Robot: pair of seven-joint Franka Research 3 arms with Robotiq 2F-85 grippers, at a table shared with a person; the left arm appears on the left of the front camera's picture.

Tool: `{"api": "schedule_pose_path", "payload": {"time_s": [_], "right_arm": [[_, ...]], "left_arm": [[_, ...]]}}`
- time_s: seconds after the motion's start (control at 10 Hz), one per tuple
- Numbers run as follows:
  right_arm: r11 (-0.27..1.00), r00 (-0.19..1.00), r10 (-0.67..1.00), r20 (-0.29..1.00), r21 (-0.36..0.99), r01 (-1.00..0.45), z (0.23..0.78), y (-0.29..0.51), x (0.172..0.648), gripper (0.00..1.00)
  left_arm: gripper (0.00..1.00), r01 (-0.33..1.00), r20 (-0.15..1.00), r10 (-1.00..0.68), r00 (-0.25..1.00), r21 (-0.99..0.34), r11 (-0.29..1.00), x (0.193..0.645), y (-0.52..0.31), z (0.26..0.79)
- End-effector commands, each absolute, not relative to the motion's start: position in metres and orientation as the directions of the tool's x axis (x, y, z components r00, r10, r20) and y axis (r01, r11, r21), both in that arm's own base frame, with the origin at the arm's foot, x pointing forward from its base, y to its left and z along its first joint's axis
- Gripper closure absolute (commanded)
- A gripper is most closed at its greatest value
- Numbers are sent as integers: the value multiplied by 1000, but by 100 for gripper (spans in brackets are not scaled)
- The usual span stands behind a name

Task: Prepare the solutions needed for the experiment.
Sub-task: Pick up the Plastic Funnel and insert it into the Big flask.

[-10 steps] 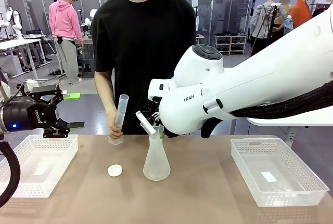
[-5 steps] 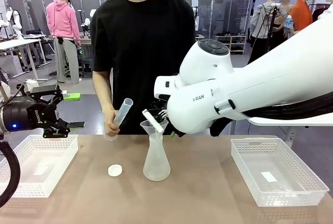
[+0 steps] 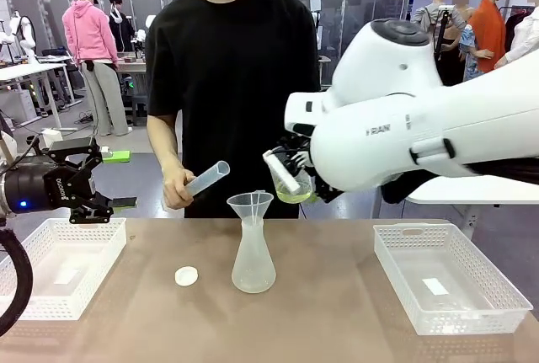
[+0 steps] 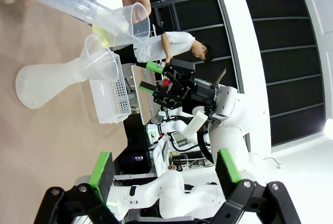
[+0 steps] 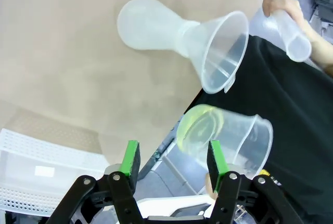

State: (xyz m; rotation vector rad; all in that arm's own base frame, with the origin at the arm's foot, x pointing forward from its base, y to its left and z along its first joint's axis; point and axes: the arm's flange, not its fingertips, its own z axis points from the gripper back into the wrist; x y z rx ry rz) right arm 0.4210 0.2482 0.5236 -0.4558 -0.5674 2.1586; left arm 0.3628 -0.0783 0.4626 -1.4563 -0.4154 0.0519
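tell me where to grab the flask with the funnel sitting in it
Probably the narrow neck of the flask, just below the funnel, coming in level from the robot's near side. It stands upright, the funnel blocks the top, and the wide sloping body would likely slip.

- Robotics lab set up for wet-bench work, going by my feed.
- A plain brown counter (image 3: 337, 321) carries plastic labware: a conical flask (image 3: 253, 266) with a funnel (image 3: 250, 205) in its neck.
- There is a white mesh basket (image 3: 105, 262) at my left end and a second basket (image 3: 472, 317) at my right.
- A beaker (image 3: 295, 186) holds a shallow layer of yellow-green liquid (image 5: 200, 126).
- The person across from me grips a graduated cylinder (image 3: 208, 178).
- Behind are dark-framed glass partition walls (image 3: 345, 9), white work tables (image 3: 25, 71) and people (image 3: 87, 30) standing on an open hall floor.
- My own white arm (image 3: 438, 131) spans the right of the front view.
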Motion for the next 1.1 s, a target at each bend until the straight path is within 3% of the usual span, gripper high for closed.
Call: {"api": "schedule_pose_path", "payload": {"time_s": [0.0, 0.3, 0.7, 1.0], "right_arm": [[-481, -526, 847, -74, -526, -701, 522, 224, 410, 34], [-368, -399, 916, -52, -506, -780, 521, 180, 404, 34], [-56, -105, 989, 102, -400, -915, 522, 125, 396, 34], [3, -50, 989, 139, -359, -933, 522, 111, 396, 34]], "left_arm": [[0, 213, 235, 288, 928, -971, 105, 362, -80, 464], [0, 213, 235, 288, 928, -971, 105, 362, -80, 464], [0, 213, 235, 288, 928, -971, 105, 362, -80, 464], [0, 213, 235, 288, 928, -971, 105, 362, -80, 464]]}}
